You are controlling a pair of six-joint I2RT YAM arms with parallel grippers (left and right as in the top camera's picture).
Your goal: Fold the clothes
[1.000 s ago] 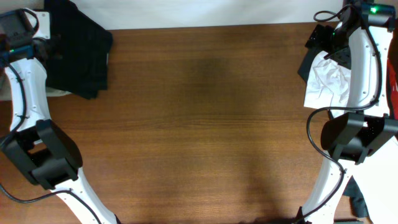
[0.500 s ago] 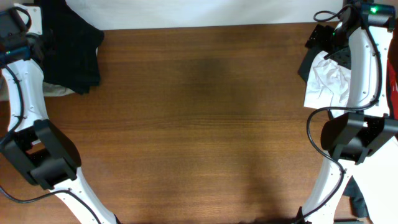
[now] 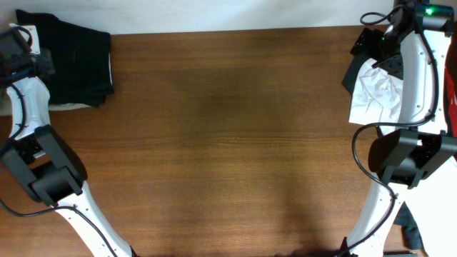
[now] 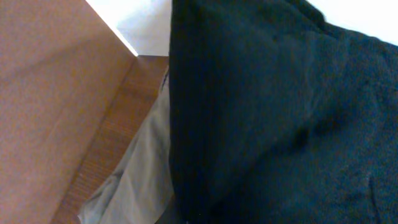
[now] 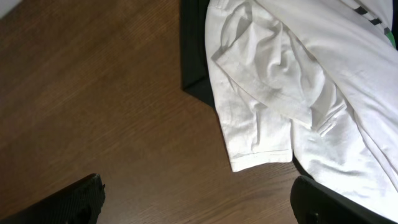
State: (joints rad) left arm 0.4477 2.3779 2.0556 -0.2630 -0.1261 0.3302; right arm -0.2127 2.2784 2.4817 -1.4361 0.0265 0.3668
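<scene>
A folded black garment (image 3: pixel 75 57) lies at the table's far left corner and fills the left wrist view (image 4: pixel 273 118). My left gripper (image 3: pixel 39 61) is at its left edge; its fingers are hidden by the cloth, and it appears shut on the garment. A crumpled white garment (image 3: pixel 375 93) lies at the far right edge, on top of a dark piece (image 5: pixel 196 68). It also shows in the right wrist view (image 5: pixel 280 93). My right gripper (image 5: pixel 199 202) is open and empty, above bare wood just left of the white garment.
A pale grey cloth (image 4: pixel 143 168) sticks out under the black garment, also in the overhead view (image 3: pixel 64 106). The brown wooden table (image 3: pixel 235 143) spans the view. Dark cloth (image 3: pixel 413 227) and something red (image 3: pixel 451 93) lie off the right edge.
My left gripper has moved left and down, and the black garment has gone with it. The right arm has not moved.
</scene>
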